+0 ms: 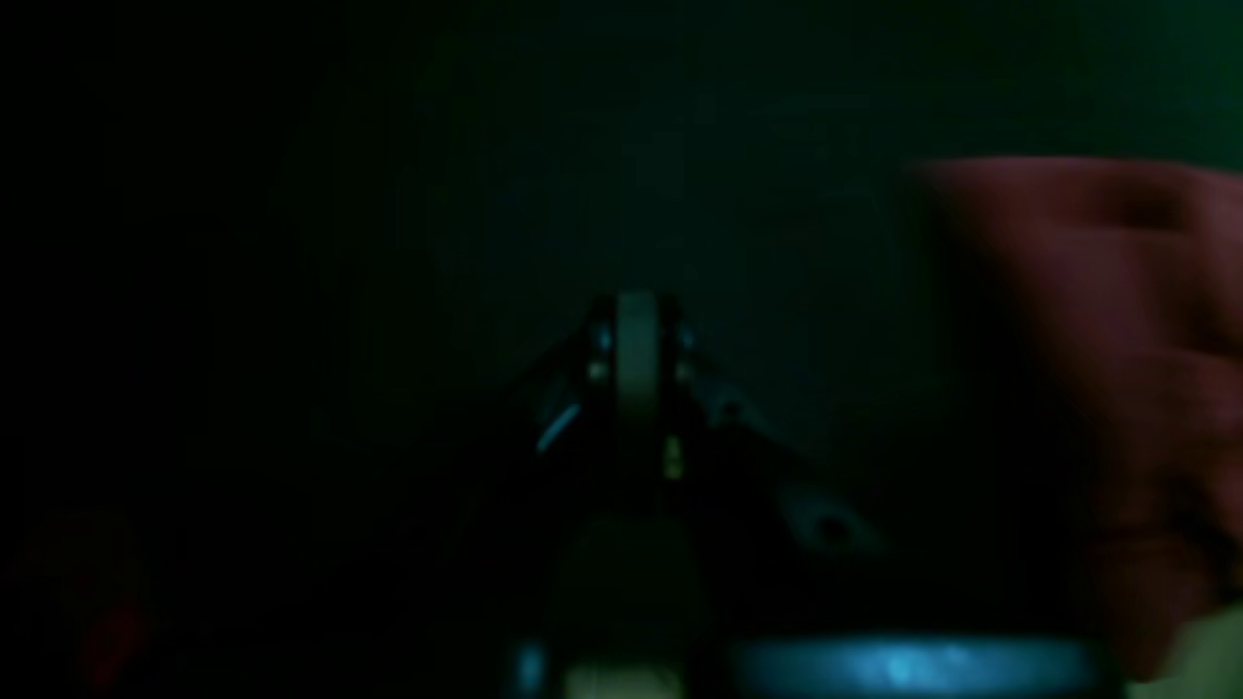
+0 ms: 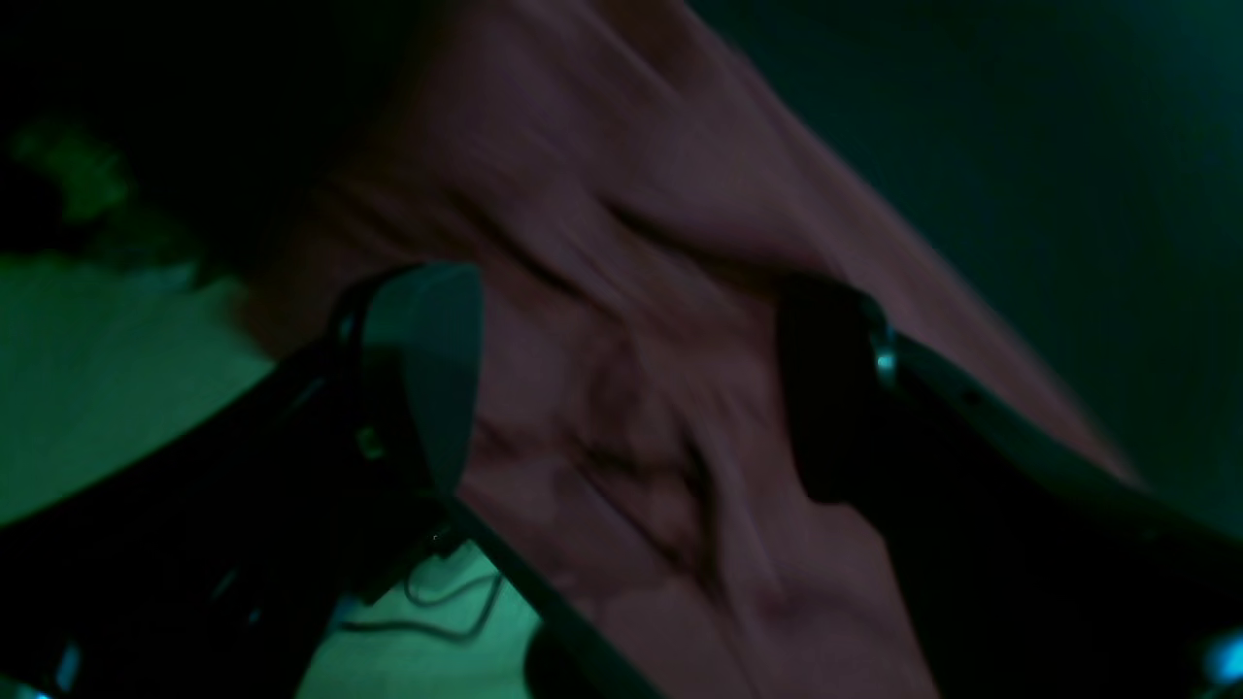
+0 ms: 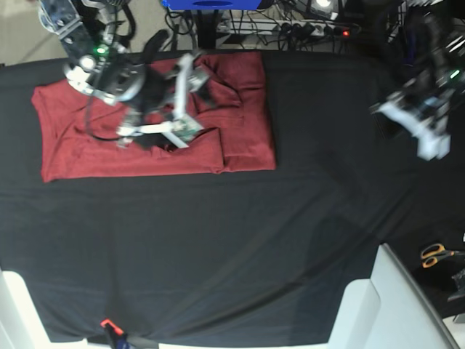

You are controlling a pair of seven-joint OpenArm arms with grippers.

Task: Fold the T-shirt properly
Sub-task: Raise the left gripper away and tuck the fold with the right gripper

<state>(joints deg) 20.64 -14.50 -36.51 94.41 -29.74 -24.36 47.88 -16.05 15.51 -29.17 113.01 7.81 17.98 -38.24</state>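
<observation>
The maroon T-shirt lies as a wrinkled, partly folded rectangle on the far left part of the black cloth. My right gripper hovers over the shirt's upper middle with its jaws wide open. In the right wrist view the shirt fills the gap between the two fingers, and nothing is pinched. My left gripper is blurred at the right edge, over bare black cloth and well away from the shirt. Its wrist view is very dark: the left gripper is shut and empty, with a blur of shirt at the right.
The black cloth covers the table. A white panel stands at the front right corner, with orange-handled scissors beside it. Cables and a power strip run along the far edge. A small orange-tipped item sits at the front edge.
</observation>
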